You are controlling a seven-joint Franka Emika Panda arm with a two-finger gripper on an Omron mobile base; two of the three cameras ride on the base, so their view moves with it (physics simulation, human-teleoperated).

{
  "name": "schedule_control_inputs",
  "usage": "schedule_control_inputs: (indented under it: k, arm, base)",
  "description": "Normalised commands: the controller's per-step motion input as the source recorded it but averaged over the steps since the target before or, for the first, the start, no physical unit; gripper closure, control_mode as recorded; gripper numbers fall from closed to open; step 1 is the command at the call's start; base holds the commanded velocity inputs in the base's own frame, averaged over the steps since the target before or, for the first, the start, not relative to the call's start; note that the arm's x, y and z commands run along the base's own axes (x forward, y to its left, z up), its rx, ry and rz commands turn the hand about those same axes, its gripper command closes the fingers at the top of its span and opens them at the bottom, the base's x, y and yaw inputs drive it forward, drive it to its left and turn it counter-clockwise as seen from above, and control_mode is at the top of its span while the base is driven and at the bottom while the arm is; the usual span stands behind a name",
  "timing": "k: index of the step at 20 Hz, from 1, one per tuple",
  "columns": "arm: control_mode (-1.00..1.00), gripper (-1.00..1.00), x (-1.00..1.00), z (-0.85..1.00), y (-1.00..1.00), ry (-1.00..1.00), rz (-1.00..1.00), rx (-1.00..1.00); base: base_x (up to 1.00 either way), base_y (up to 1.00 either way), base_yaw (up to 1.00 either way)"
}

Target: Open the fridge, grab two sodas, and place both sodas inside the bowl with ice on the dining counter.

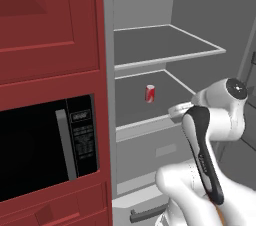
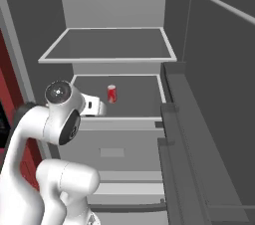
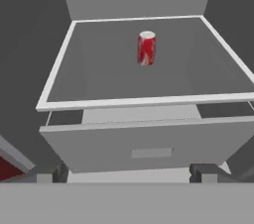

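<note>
The fridge [image 1: 200, 10] is being shown with its door swung open, its grey inside laid bare in both base views. One soda [image 3: 146, 47] is being seen standing upright on the lower glass shelf [image 3: 99, 82], roughly at the middle of it and toward the back, well clear of the shelf's white front rim. The same can is being picked out in the left base view [image 1: 149, 93] and the right base view [image 2: 112, 93]. The gripper [image 3: 126, 176] is being held out in front of the fridge, short of the shelf's front edge and at or a little above its height, with its two dark tips spread far apart at the bottom of the hand view and nothing being clamped between them. The can is lying ahead of and above the tips, well apart from them, slightly to the right of the midline in that view. A closed drawer [image 3: 149, 141] is being seen just under the shelf, between the tips and the can. The hand itself is showing beyond the wrist in the base views, but its exact height against the shelf cannot be judged well there. A black microwave [image 1: 45, 145] is being seen set into the red cabinet [image 1: 50, 30] left of the fridge.
</note>
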Motion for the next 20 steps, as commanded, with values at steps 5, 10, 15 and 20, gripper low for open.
schedule_control_inputs:
  k: [5, 10, 15, 20]
  arm:
    - [-1.00, -1.00, 0.47, -0.33, 0.00, -0.04, 0.01, 0.00]
    - [-1.00, -1.00, 0.26, 0.07, 0.01, 0.00, -0.04, -0.01]
    - [-1.00, -1.00, 0.34, 0.00, 0.01, -0.09, -0.03, 0.00]
    - [-1.00, -1.00, 0.19, -0.01, -0.01, -0.23, 0.00, 0.04]
  base:
    - [0.00, 0.00, 0.00]
    - [0.00, 0.00, 0.00]
    - [0.00, 0.00, 0.00]
    - [0.00, 0.00, 0.00]
